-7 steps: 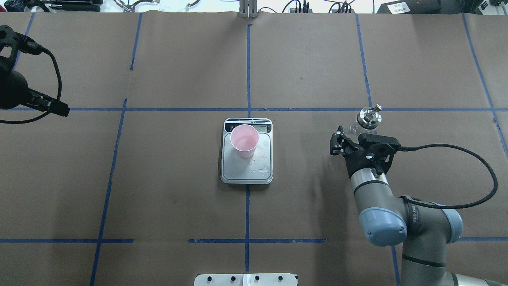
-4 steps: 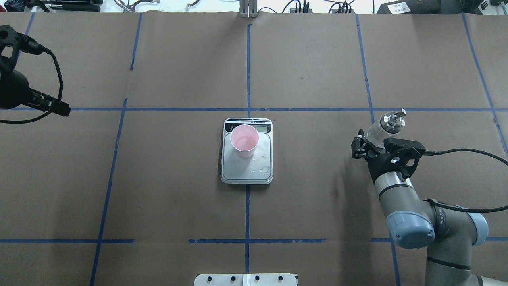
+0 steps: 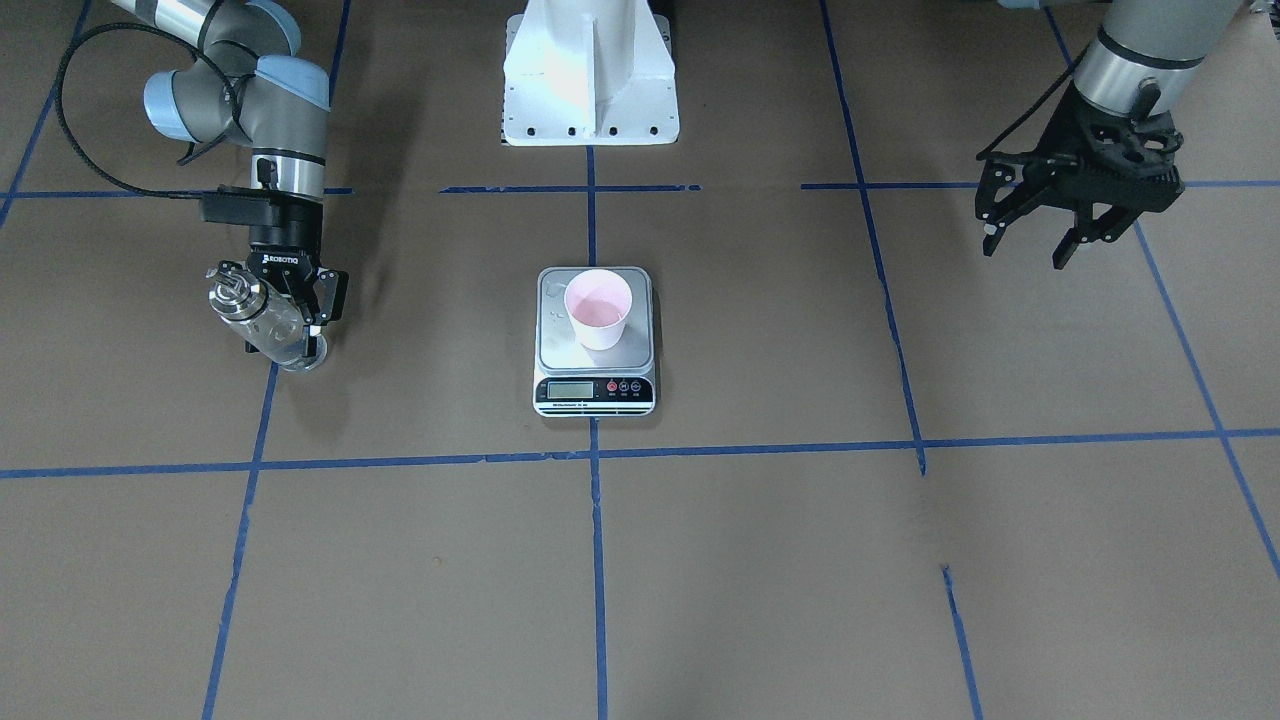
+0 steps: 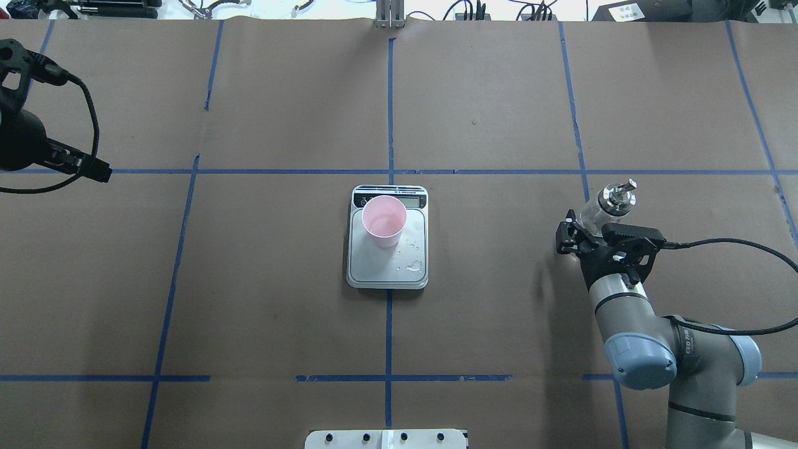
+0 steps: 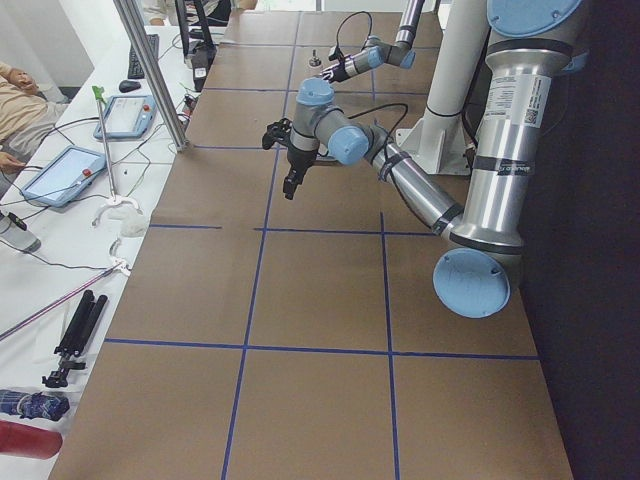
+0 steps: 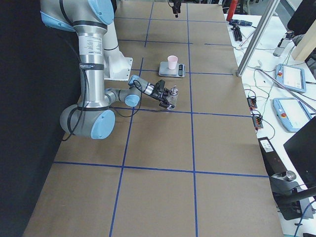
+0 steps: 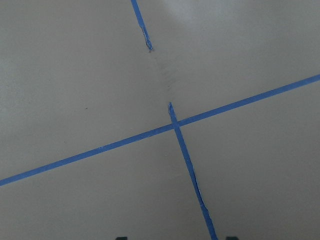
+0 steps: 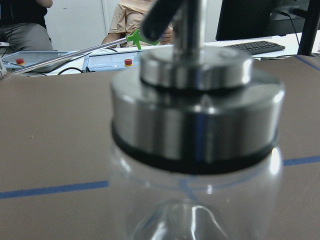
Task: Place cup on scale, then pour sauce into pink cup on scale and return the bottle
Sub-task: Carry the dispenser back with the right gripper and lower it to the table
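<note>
The pink cup (image 4: 384, 219) (image 3: 598, 310) stands upright at the display end of the scale (image 4: 388, 271) (image 3: 596, 395), with clear sauce (image 4: 384, 219) low inside it. Drops of liquid (image 4: 413, 267) lie on the silver platform. My right gripper (image 4: 589, 226) (image 3: 285, 322) is shut on the glass bottle (image 4: 614, 199) (image 3: 250, 312), well to the right of the scale. The bottle is tilted, its base low over the paper; its metal collar fills the right wrist view (image 8: 195, 125). My left gripper (image 3: 1035, 235) hangs open and holds nothing, far off on the other side.
Brown paper with blue tape lines (image 4: 389, 112) covers the table. The white robot base plate (image 3: 590, 80) sits at the near middle edge. Tablets and cables (image 6: 289, 94) lie on a side bench beyond the table, with seated people behind (image 8: 135, 15).
My right arm has carried the bottle to the right, away from the scale, then lowered a little with the bottle standing more upright. The cup, scale and left arm have not moved.
</note>
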Tool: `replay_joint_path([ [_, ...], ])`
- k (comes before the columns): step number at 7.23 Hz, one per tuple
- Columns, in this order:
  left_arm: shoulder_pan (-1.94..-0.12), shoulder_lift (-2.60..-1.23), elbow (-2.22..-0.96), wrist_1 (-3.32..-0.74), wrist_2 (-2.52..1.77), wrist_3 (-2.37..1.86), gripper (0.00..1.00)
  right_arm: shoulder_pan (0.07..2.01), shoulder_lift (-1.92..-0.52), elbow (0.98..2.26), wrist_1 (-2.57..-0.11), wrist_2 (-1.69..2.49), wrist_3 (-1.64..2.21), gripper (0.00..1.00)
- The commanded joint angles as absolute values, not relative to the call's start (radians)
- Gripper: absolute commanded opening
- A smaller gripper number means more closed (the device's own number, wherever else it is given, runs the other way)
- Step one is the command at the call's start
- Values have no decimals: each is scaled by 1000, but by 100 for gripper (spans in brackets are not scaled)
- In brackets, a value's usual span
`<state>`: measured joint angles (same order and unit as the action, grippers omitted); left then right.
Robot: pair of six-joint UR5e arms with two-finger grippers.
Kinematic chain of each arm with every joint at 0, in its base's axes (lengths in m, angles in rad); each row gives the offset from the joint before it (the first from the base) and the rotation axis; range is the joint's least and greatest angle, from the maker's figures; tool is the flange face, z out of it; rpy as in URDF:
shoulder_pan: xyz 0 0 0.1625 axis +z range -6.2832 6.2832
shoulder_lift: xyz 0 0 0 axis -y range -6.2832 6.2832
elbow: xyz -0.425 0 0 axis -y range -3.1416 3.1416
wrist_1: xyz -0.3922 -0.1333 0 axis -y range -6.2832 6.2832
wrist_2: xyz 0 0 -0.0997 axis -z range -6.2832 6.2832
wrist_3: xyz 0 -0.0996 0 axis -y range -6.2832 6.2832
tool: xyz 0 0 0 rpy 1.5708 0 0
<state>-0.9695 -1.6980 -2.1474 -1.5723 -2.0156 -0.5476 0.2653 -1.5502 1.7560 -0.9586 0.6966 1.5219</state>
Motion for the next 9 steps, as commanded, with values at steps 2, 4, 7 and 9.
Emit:
replay_joint_path([
  [2, -969, -1698, -2148, -1572, -2016, -548, 73, 264, -1551, 1752, -959, 683, 1523, 0],
  [4, -969, -1698, -2148, -1572, -2016, -546, 73, 264, -1549, 1743, -959, 664, 1523, 0],
  [7, -969, -1698, -2148, -1572, -2016, -546, 73, 258, -1542, 1713, -959, 643, 1523, 0],
  [9, -969, -1698, -2148, -1572, -2016, -546, 73, 258, -1531, 1713, -959, 640, 1525, 0],
])
